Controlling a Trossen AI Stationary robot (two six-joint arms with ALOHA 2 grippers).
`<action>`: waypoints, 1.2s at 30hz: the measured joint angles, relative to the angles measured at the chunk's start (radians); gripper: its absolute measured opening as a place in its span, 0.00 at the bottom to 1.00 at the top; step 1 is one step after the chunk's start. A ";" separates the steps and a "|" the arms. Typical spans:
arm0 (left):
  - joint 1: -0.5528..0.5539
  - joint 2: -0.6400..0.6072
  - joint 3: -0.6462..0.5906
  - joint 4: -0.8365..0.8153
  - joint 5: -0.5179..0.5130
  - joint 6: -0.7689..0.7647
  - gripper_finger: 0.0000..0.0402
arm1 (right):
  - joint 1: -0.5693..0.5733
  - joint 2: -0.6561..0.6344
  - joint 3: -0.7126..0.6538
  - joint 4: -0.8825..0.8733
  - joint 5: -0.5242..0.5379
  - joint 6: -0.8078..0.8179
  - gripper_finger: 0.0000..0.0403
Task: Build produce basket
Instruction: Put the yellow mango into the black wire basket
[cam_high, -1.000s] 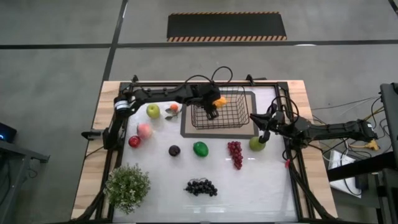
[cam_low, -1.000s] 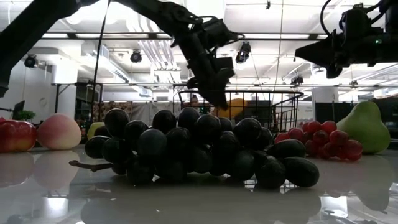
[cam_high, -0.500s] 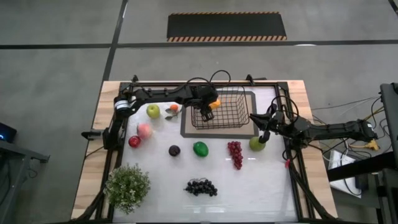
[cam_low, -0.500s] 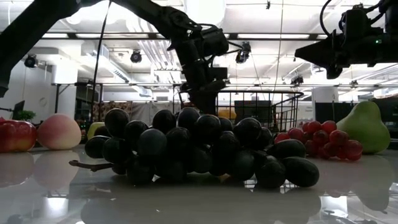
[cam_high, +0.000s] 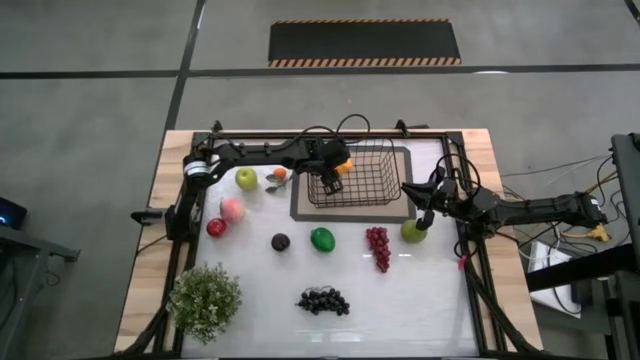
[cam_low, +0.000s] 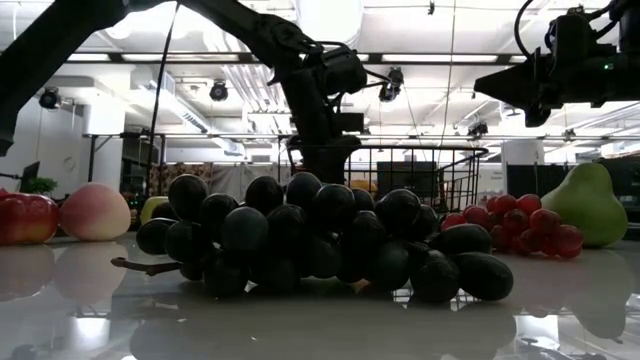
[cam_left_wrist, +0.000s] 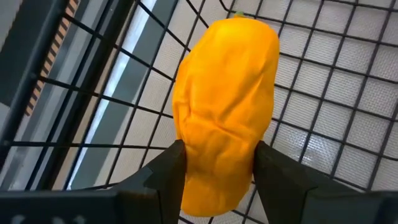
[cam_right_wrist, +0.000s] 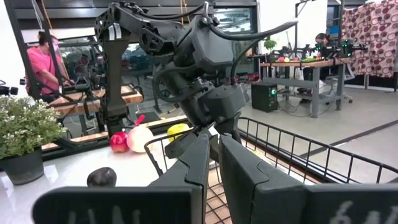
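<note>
over the basket's (cam_high: 365, 180) left end, my left hand (cam_high: 327, 181) holds the orange mango (cam_left_wrist: 224, 106) between its fingers (cam_left_wrist: 163, 177), low inside against the wire wall. its long axis runs straight out from my grip, so release should need only opening. my right hand (cam_high: 422, 213) waits shut beside the green pear (cam_high: 413, 232), near the surface's right edge.

A bushy potted plant (cam_high: 205, 300) stands at the bench's (cam_high: 440, 300) 7 o'clock corner; a striped-edged floor mat (cam_high: 364, 43) lies at 12 o'clock.
</note>
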 joint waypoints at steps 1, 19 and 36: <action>0.000 0.000 0.000 0.000 0.000 0.000 0.39 | 0.000 0.000 0.000 0.000 0.000 0.000 0.07; 0.000 0.000 0.000 0.019 0.000 0.000 0.47 | 0.000 0.000 0.000 0.000 0.000 0.022 0.07; 0.006 0.000 0.000 0.019 0.013 0.001 0.48 | 0.000 0.000 0.000 -0.019 0.000 0.053 0.07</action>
